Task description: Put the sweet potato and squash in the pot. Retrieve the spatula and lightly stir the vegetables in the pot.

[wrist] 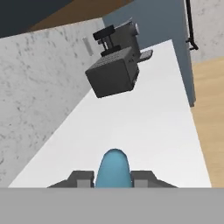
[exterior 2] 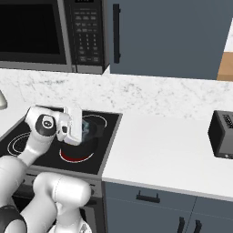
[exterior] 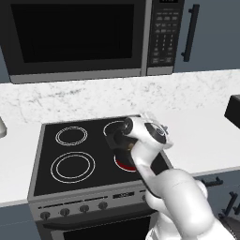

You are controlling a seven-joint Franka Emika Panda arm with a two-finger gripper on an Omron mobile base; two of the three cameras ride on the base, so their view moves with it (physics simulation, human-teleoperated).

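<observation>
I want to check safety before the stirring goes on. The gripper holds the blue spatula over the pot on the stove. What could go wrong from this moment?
1. The burner under the pot glows red, so the spatula could suffer from the heat if it rests there.
2. The gripper pinches the spatula between its fingertips near one rounded end; a push against the pot wall might twist it loose.
3. The hand sits close above the pot, so a wide stir could knock the pot off the burner.

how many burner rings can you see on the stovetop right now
4 show: three white rings on the stovetop at back left, front left and back right, one glowing red under the pot. The arm may hide others.
</observation>
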